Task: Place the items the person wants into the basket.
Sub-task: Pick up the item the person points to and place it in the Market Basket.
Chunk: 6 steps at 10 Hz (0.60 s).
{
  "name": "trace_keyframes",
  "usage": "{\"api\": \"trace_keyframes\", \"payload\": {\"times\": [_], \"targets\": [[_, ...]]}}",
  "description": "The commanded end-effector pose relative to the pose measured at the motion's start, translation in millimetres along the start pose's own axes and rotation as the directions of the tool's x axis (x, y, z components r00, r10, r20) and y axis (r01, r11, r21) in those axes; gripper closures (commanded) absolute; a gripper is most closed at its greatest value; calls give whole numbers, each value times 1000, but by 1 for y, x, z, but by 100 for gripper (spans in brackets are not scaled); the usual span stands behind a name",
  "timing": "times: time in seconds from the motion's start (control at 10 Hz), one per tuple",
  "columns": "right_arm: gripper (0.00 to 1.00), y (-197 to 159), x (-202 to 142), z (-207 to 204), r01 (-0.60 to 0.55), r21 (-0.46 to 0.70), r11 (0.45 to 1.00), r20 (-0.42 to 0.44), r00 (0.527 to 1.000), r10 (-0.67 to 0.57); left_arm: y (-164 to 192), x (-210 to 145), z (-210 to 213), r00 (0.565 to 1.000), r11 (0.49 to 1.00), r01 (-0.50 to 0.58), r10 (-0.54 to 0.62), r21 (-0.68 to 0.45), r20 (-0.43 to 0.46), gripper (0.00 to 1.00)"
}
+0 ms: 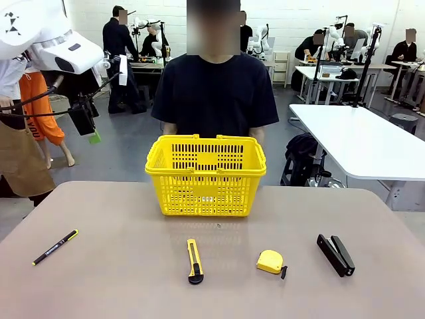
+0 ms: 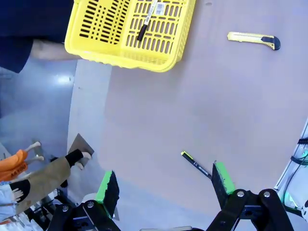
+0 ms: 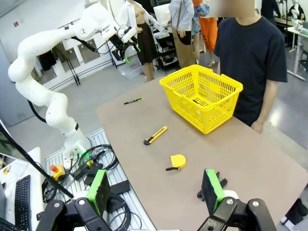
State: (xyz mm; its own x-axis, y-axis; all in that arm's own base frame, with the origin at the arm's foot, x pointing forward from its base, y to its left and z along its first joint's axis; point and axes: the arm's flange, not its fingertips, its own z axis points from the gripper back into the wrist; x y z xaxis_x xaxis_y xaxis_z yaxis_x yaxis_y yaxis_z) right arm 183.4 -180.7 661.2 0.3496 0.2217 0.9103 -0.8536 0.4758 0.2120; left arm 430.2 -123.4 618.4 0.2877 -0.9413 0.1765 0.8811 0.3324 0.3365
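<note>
Most worktop (image 1: 119,286) bare; basket (image 1: 206,194) blocks far centre, top open. Wide gaps between pen (image 1: 55,247), knife (image 1: 194,260), tape measure (image 1: 270,262), stapler (image 1: 335,254).

Front faces person (image 1: 214,93); both wrists overlook the basket (image 1: 206,199).

The left arm (image 3: 45,94) rears up from its base in a tall bend, elbow high, and stretches forward with its wrist raised well up on the robot's left side. The left gripper (image 2: 165,182) hangs in the air, tipped downward at a slant, its two green-padded fingers (image 2: 108,186) spread wide with nothing between them. The right gripper (image 3: 155,188) hovers aloft too, looking down from a height, jaws parted just as wide, gripping nothing and touching nothing.
</note>
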Motion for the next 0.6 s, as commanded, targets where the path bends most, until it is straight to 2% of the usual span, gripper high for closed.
{"api": "trace_keyframes", "payload": {"times": [0.0,0.4,0.5], "targets": [[0,0,2,1,-19,13,1000,16,1000,19,2,-9,7,1000,1000,-18,18,12,-1,0],[0,0,2,1,-19,13,1000,16,1000,19,4,-8,5,1000,1000,-15,15,8,5,0],[0,0,2,1,-19,13,1000,16,1000,19,2,-32,24,976,992,-80,97,-94,193,0]]}}
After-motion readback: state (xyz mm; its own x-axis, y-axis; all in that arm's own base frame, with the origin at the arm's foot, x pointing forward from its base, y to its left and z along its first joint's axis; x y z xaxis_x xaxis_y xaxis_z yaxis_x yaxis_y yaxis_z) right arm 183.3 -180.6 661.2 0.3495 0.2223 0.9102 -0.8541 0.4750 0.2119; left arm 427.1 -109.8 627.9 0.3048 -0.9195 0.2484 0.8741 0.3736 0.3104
